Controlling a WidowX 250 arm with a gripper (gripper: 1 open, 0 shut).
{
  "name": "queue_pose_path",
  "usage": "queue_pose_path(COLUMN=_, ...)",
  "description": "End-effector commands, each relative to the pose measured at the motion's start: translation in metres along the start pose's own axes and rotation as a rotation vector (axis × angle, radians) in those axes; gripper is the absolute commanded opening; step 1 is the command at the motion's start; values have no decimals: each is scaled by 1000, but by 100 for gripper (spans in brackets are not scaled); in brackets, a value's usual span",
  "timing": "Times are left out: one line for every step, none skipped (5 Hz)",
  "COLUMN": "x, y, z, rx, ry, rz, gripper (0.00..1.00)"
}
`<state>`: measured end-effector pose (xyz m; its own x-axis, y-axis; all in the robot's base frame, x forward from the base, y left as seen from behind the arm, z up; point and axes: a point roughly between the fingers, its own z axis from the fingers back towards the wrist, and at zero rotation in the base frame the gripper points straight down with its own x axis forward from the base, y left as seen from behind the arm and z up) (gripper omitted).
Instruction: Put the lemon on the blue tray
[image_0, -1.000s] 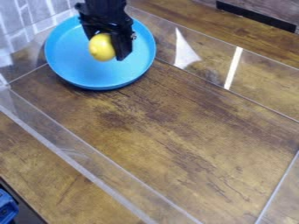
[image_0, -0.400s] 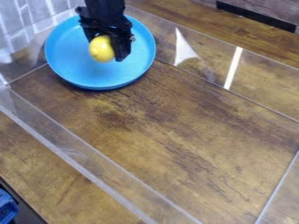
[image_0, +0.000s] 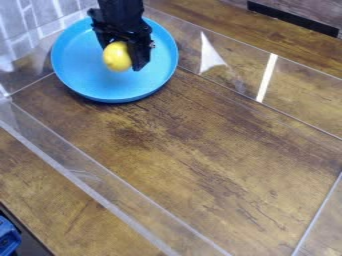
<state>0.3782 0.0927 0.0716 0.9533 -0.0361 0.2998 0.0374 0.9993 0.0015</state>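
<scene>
**Lemon held over tray, release pending**

In the upper left of the frame I see the gripper (image_0: 120, 52) closed on the lemon (image_0: 118, 57), its dark fingers clamped to either side of the fruit. The lemon sits within the outline of the blue tray (image_0: 80, 80), slightly above and right of the dish's centre as the camera shows it.

Governing relation: the lemon lies directly below the tool and inside the tray rim, so I judge the coming move to be a straight release, with no sideways travel required. The lemon reads as oval; I can make out a long axis running up and down the image.

Items not resolved:
- Whether the lemon's underside touches the tray floor or hangs just above it. The single high view gives no clear gap or shadow.
- The arm above the gripper is cut off by the top edge of the frame.
- Fingertip contact is dark and small; the exact pad positions are not legible.

The wooden table (image_0: 214, 150) carries glare streaks at upper right.
</scene>
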Motion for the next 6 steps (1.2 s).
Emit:
queue_pose_path(x=13, y=17, z=18, rx=38, ry=-68, rz=23, gripper=0)
queue_pose_path(x=13, y=18, z=17, rx=38, ry=-70, rz=26, gripper=0)
queue_pose_path(x=14, y=19, z=16, rx=39, ry=-73, rz=29, gripper=0)
queue_pose_path(x=13, y=20, z=16, rx=40, ry=-77, rz=34, gripper=0)
queue_pose_path(x=13, y=20, z=16, rx=41, ry=-80, rz=38, gripper=0)
queue_pose_path(x=12, y=22, z=15, rx=41, ry=-71, rz=44, gripper=100)
